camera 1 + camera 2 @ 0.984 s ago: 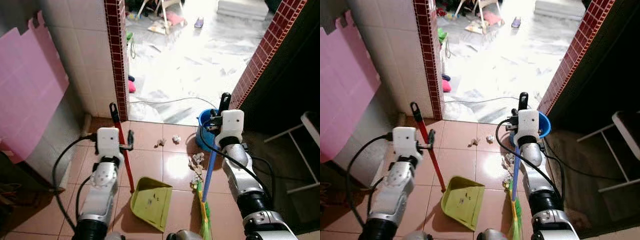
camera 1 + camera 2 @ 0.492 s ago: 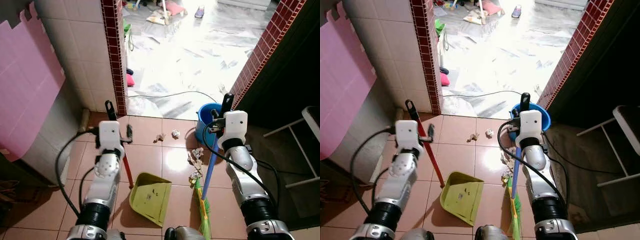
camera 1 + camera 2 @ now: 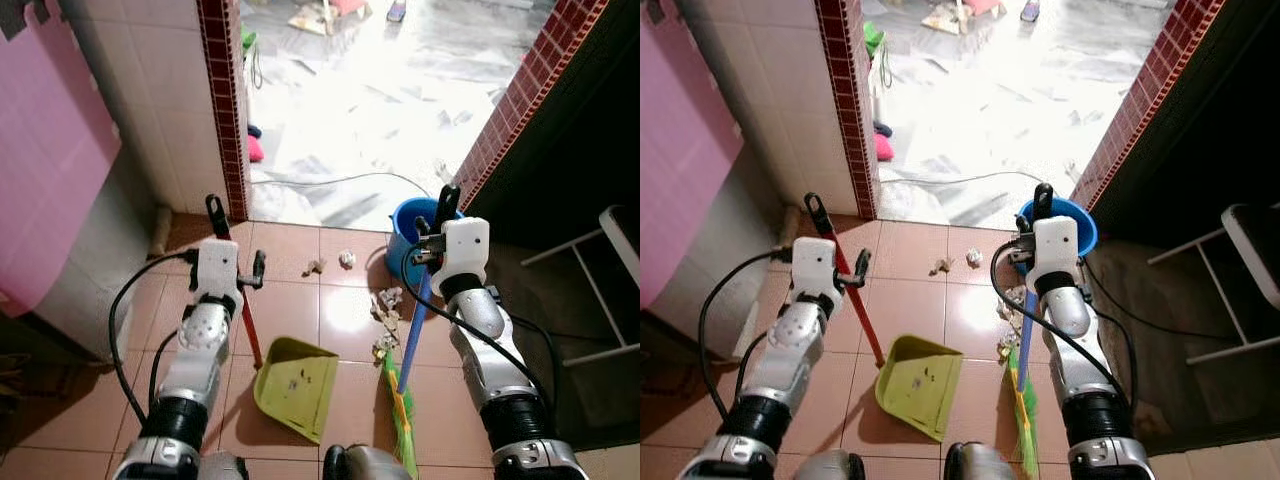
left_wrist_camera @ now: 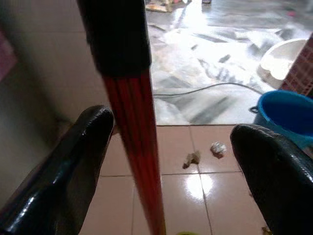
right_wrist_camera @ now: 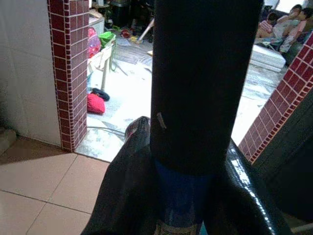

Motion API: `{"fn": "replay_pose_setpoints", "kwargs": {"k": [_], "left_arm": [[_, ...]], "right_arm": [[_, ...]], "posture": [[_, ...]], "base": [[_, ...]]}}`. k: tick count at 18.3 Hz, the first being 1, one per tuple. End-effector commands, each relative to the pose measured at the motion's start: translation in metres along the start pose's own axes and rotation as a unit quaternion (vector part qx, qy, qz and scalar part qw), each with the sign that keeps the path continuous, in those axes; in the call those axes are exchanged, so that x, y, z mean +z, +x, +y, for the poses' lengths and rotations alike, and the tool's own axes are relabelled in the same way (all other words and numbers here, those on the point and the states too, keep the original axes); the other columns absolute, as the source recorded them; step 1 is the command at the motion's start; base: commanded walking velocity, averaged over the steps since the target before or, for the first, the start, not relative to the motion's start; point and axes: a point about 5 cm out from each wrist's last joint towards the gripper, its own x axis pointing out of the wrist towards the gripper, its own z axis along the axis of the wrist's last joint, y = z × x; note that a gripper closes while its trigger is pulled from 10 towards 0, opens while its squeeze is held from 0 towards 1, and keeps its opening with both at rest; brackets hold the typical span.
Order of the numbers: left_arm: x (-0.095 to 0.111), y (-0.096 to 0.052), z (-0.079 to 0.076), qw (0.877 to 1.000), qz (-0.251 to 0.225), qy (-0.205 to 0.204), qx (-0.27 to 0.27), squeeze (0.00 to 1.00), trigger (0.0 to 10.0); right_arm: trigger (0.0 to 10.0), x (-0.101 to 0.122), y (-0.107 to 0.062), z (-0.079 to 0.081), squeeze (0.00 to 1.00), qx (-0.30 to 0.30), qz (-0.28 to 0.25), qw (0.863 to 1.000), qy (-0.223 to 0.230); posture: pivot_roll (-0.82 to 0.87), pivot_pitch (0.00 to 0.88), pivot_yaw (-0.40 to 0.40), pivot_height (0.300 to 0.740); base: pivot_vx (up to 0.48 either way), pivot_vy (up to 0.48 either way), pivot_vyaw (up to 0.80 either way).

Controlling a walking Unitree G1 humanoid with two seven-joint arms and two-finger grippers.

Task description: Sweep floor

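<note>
Sweeping scraps toward the pan

My right gripper (image 5: 181,196) pinches the broom (image 3: 412,335); left gripper (image 4: 171,161), fingers spread, steadies the dustpan (image 3: 295,385) handle upright.

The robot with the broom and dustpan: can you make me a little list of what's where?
left gripper: around the red handle, fingers apart
dustpan: green, on the tiles
right gripper: shut on the broom
broom head: green, beside the dustpan
litter: scraps ahead of the dustpan
bucket: blue, by the doorway
</note>
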Motion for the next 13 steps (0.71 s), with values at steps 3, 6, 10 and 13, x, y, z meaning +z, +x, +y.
{"fn": "replay_pose_setpoints", "kwargs": {"k": [3, 6, 10, 13], "left_arm": [[-0.011, 0.001, -0.004, 0.999, 0.021, -0.016, -0.023, 0.00, 10.0], [-0.001, 0.003, 0.003, 1.000, -0.017, 0.014, 0.020, 0.00, 10.0], [-0.001, 0.008, 0.001, 0.998, -0.020, 0.022, 0.049, 0.00, 10.0], [-0.001, 0.011, -0.002, 0.998, -0.029, 0.032, 0.044, 0.00, 10.0]], "right_arm": [[10.0, -0.003, -0.007, -0.004, 0.00, 0.002, 0.011, 1.000, -0.020], [10.0, -0.003, -0.008, -0.005, 0.00, 0.003, 0.013, 1.000, -0.019], [10.0, -0.002, -0.013, -0.006, 0.00, 0.009, 0.016, 1.000, -0.019], [10.0, -0.003, -0.017, -0.009, 0.00, 0.009, 0.019, 1.000, -0.022]], "posture": [[-0.08, 0.133, -0.103, 0.740], [-0.07, 0.144, -0.100, 0.740], [-0.09, 0.165, -0.114, 0.740], [-0.11, 0.165, -0.113, 0.740]], "base": [[0.000, 0.000, 0.00], [0.000, 0.000, 0.00], [0.000, 0.000, 0.00], [0.000, 0.000, 0.00]]}}
